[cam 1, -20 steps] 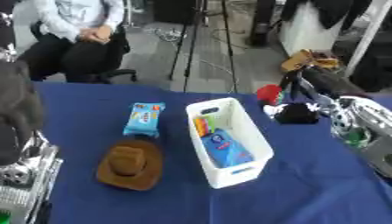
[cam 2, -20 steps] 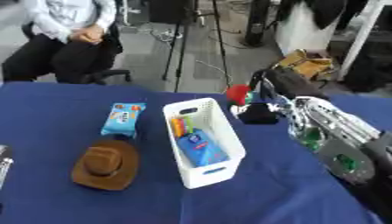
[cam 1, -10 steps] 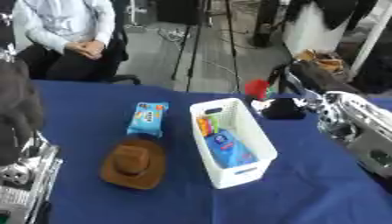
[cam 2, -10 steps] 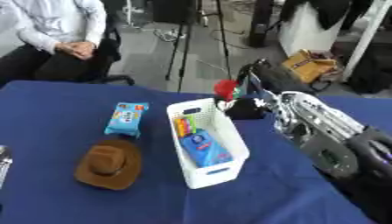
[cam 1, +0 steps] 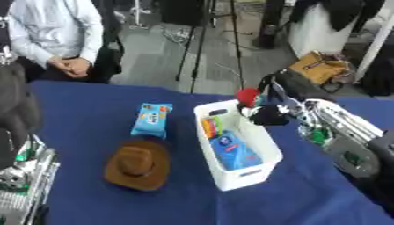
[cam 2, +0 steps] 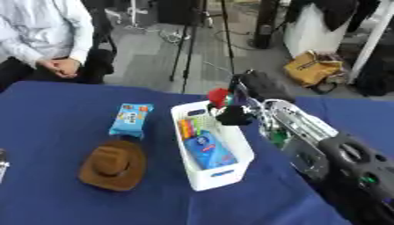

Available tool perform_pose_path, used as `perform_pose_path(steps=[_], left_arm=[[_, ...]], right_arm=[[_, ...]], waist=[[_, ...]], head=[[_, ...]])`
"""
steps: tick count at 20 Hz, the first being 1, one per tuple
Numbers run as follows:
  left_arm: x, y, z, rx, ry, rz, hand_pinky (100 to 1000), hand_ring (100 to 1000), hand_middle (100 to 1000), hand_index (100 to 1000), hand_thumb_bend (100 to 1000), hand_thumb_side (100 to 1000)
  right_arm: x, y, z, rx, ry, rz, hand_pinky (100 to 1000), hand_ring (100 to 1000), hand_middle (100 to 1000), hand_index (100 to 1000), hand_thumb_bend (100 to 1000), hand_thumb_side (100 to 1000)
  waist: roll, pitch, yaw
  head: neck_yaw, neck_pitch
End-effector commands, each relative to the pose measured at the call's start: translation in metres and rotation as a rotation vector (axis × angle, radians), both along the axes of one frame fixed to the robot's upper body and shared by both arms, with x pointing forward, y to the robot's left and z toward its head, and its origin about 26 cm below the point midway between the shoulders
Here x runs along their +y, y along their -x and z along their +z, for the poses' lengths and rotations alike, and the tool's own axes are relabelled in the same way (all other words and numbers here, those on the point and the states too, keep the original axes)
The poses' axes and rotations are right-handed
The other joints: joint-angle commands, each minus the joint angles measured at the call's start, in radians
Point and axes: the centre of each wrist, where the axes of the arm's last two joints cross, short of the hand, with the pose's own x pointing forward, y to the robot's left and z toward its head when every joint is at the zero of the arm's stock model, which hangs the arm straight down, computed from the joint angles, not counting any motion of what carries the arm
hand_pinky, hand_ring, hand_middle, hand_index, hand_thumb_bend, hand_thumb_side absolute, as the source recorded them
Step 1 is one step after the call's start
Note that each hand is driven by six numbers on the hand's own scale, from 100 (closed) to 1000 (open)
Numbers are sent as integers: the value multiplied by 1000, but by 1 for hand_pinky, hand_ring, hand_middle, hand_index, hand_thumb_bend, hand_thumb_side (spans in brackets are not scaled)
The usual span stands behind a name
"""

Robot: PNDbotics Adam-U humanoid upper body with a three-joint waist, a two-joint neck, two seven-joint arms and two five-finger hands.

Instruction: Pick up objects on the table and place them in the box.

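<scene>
A white box (cam 1: 250, 169) stands mid-table with a blue packet (cam 1: 235, 151) and orange and green items (cam 1: 212, 127) inside. My right hand (cam 1: 286, 88) is over the box's far right rim, shut on a red and green object (cam 1: 258, 109). Left of the box lie a brown cowboy hat (cam 1: 138, 165) and a blue snack pack (cam 1: 151, 119) on the blue tablecloth. My left hand (cam 1: 12, 114) appears only as a dark blurred shape at the left edge, above the silver forearm (cam 1: 23, 184).
The blue table (cam 1: 92, 96) ends at its far edge, where a person sits on a chair (cam 1: 58, 39) beyond the left corner. A tripod (cam 1: 204, 39) and a brown bag (cam 1: 323, 68) stand on the floor behind.
My right hand has carried the red and green object leftwards, from beside the box to over its far right rim. The camera has also shifted.
</scene>
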Motion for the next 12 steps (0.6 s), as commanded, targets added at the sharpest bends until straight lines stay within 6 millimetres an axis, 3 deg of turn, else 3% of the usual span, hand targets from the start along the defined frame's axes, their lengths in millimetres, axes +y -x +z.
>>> perform_pose_path(steps=[1,2,3,9,11,12], left_arm=[[0,3,8,-28,-4,-8,902,944,886,986,100,1000],[0,3,8,-28,-4,-8,902,944,887,986,100,1000],[0,3,8,-28,-3,-8,903,944,887,986,100,1000],[0,3,8,-28,-3,-8,903,944,887,986,100,1000],[0,3,7,-27,-3,-8,903,944,887,986,100,1000],[0,3,7,-27,-2,-8,903,944,887,986,100,1000]], right_arm=[[-2,-3,9,-24,-3,-3,846,809,473,578,291,551],[-1,-4,8,-19,-3,-1,847,811,476,581,331,537],[-1,-5,6,-12,-2,2,847,811,477,581,298,554],[0,-8,-1,18,4,14,849,820,493,598,335,569],[0,-8,-2,26,7,23,849,825,504,609,384,600],[1,-8,-2,30,9,28,849,832,522,630,509,683]], waist=[[3,-16,0],[3,-16,0],[3,-15,0],[4,-13,2],[3,-12,2],[3,-12,2]], head=[[-3,-10],[-4,-10],[-5,-10],[-7,-8],[-7,-7],[-6,-6]])
